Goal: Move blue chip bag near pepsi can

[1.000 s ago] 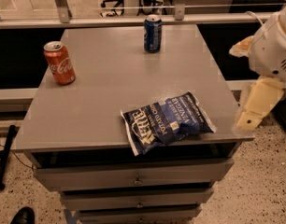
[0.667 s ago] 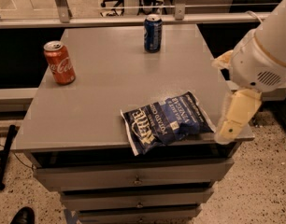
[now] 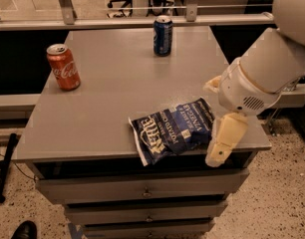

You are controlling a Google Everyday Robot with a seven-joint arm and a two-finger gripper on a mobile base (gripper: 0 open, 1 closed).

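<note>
1. Camera view, the task's thing: the blue chip bag (image 3: 173, 130) lies flat on the worktop (image 3: 117, 88), close to the front edge and nearer the front right corner than the left. One lower corner seems to hang slightly over that edge.
2. Its long axis runs roughly along the front edge, with the right end angled a little toward the back.
3. The tool: the gripper (image 3: 221, 146) hangs just beside the bag's right end, by the front right corner, and in this view it crosses the front edge. It is fully open. It seems to hold nothing, as the bag rests on the surface. Whether it touches the bag is unclear.
4. The relation that matters: the bag lies to the left of the gripper, so I judge the reach goes sideways along the bag's long axis.
5. The target: the pepsi can (image 3: 163, 35) stands upright near the back edge, well apart from the bag, so the carry would run front to back. The red Coca-Cola can (image 3: 63, 67) stands toward the left edge, off that line.
</note>
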